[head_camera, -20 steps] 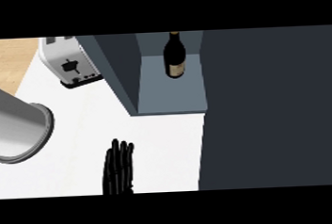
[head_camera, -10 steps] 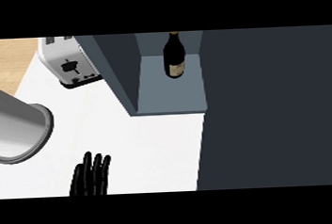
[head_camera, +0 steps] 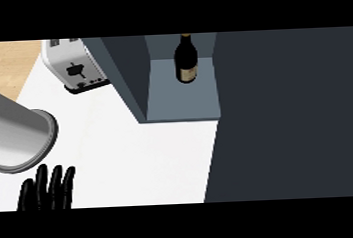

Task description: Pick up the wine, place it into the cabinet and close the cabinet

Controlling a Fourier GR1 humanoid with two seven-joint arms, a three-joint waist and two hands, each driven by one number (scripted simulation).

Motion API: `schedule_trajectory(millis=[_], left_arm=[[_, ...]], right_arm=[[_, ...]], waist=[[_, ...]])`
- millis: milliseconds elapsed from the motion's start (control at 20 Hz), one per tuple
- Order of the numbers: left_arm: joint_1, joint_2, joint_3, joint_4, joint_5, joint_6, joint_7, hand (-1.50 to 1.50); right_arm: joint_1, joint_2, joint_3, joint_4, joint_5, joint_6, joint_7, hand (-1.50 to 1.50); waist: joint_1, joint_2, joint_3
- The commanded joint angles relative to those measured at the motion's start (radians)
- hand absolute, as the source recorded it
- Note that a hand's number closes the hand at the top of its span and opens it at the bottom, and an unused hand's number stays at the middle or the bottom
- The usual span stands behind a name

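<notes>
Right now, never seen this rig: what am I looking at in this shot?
There is one picture, taken from a humanoid robot's head and looking steeply down at a white kitchen counter. The black shape at the lower left is the robot's left hand, fingers straight and holding nothing. The right hand is out of view. A dark glass wine bottle stands upright inside the open blue-grey cabinet. To the cabinet's left sits a silver toaster. At the left edge there is a large grey cylinder, and I cannot tell what it is. The dark grey panel on the right may be the cabinet's door.
</notes>
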State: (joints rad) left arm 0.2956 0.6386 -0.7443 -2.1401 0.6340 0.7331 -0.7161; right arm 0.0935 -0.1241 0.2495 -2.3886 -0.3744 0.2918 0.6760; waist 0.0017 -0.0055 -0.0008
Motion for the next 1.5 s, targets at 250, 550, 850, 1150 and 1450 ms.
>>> schedule_trajectory(millis=[250,550,850,1150,1450], left_arm=[[0.163,0.145,0.211,-0.096,0.127,-0.137,-0.029,-1.5],[0.189,0.181,0.335,-0.082,0.201,-0.212,-0.006,-1.5],[0.268,0.21,0.409,-0.041,0.243,-0.34,-0.033,-1.5],[0.229,0.216,0.498,-0.011,0.303,-0.388,0.012,-1.5],[0.22,0.214,0.531,-0.015,0.323,-0.442,0.047,-1.5]], right_arm=[[0.08,0.01,0.298,-0.237,0.046,0.01,0.055,1.5],[-0.004,0.087,0.491,-0.166,0.2,-0.084,0.075,1.5],[-0.077,0.123,0.64,-0.152,0.326,-0.26,0.088,1.5],[-0.216,0.122,0.744,-0.081,0.453,-0.419,0.08,1.5],[-0.376,0.12,0.728,0.01,0.519,-0.555,0.085,1.5]], waist=[[0.0,-0.009,-0.001],[-0.006,-0.008,-0.002],[0.0,-0.009,-0.002],[0.002,-0.006,-0.003],[0.007,0.0,-0.002]])
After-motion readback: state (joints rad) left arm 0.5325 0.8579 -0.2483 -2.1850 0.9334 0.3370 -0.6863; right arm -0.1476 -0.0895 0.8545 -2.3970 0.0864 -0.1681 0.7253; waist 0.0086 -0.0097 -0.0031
